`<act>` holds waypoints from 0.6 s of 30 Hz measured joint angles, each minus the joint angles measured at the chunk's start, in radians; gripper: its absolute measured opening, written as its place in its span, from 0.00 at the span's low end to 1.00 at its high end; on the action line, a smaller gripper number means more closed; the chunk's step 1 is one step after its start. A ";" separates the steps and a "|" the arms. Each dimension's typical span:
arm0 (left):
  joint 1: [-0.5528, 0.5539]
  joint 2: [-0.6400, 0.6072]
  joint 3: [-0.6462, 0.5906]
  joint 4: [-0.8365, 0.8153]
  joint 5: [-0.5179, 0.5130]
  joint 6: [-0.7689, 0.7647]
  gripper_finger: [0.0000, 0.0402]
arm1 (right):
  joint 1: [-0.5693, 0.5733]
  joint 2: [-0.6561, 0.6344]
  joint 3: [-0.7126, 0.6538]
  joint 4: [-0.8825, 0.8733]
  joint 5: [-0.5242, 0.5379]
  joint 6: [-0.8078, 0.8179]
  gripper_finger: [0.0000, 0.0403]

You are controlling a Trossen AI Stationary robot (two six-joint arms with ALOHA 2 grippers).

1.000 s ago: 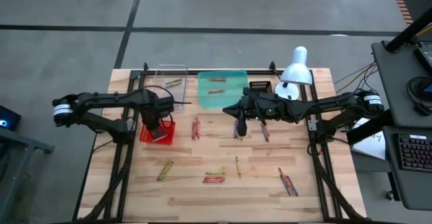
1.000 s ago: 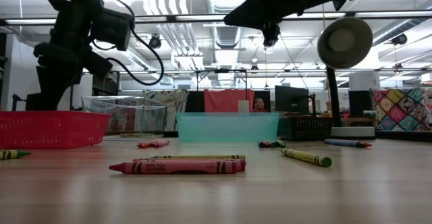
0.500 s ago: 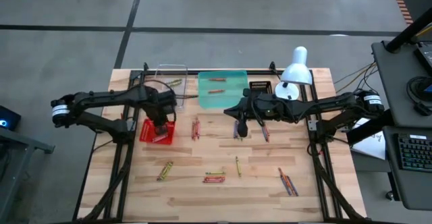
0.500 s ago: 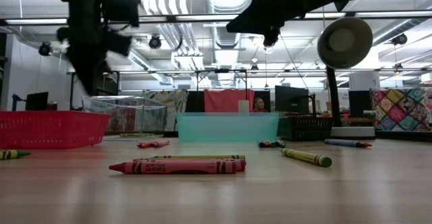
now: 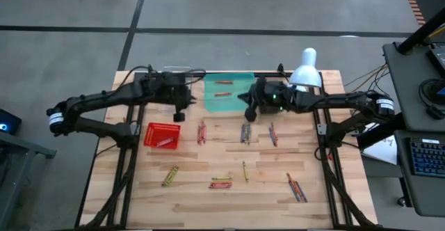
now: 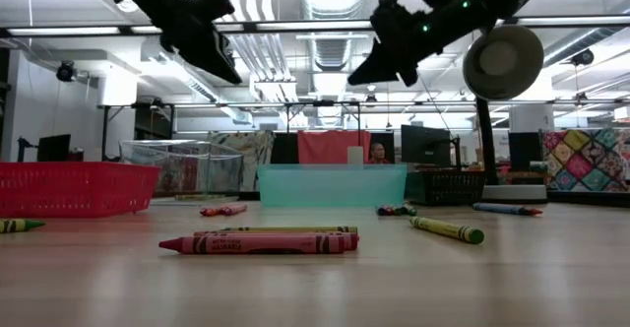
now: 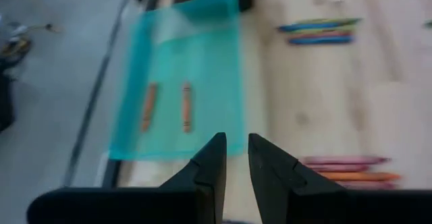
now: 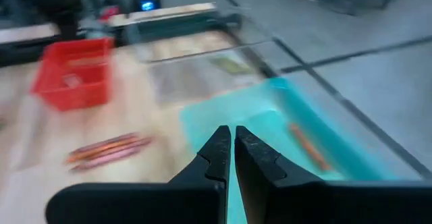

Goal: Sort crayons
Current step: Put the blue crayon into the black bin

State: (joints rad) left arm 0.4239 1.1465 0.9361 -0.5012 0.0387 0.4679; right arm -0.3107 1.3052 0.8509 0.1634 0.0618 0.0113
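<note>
Crayons lie loose on the wooden table: a red and orange group (image 5: 201,131), blue and purple ones (image 5: 245,132), yellow-green ones (image 5: 170,176) and red ones (image 5: 221,183). Two orange crayons (image 7: 185,106) lie in the teal tray (image 5: 228,100). My left gripper (image 5: 179,113) hangs high between the red mesh basket (image 5: 162,135) and the teal tray, slanting down. Its fingers stand a narrow gap apart (image 7: 236,143) with nothing between them. My right gripper (image 5: 249,113) is shut and empty (image 8: 233,140), in the air over the teal tray's near right corner.
A clear tray (image 5: 177,71) at the far edge is partly hidden by my left arm. A white desk lamp (image 5: 304,71) stands at the far right, close to my right arm. More crayons (image 5: 297,188) lie near the front right.
My left gripper has risen from just over the red mesh basket, gone toward the far edge and the teal tray, and tipped from pointing down to a slant. My right gripper has swung from above the blue and purple crayons toward the far edge, over the teal tray.
</note>
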 joint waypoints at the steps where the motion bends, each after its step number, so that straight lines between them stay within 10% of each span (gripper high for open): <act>1: 0.034 0.007 0.000 0.011 0.005 0.015 0.11 | -0.027 0.000 0.000 0.002 -0.019 0.015 0.03; 11: 0.249 0.085 -0.002 0.126 0.194 0.043 0.10 | -0.153 0.000 0.001 -0.083 -0.272 0.249 0.03; 18: 0.251 0.127 -0.002 0.241 0.200 0.047 0.10 | -0.106 0.034 0.150 -0.498 -0.350 0.280 0.03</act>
State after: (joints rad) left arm 0.6746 1.2731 0.9344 -0.2605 0.2386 0.5144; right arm -0.4164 1.3392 1.0009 -0.3343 -0.2886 0.2909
